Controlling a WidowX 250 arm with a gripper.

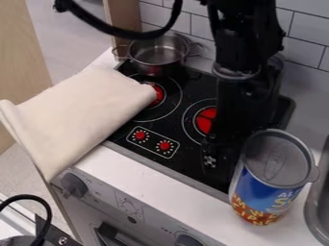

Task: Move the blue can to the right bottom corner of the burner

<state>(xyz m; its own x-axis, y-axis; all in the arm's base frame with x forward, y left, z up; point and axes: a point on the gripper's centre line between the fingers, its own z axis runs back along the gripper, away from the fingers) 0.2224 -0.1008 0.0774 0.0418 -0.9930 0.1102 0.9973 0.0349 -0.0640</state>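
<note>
Blue can [271, 177]: stood upright beside the burner [170, 128], presumably for corner placement; whether the jaws clamped it, we could not tell.

A black robot arm comes down from the top edge, its gripper [217, 157] over the right part of a black stovetop [177, 162], just beside a blue can [260, 188] with a grey lid. The can is at the stovetop's lower right corner, near a metal sink [316, 206] at the right edge. A steel pot [157, 56] with two handles sits at the stovetop's far left corner. A cream cloth [80, 115] drapes across the left side, partly covering a red-centred burner ring. White tiles [307, 45] line the wall behind.
</note>
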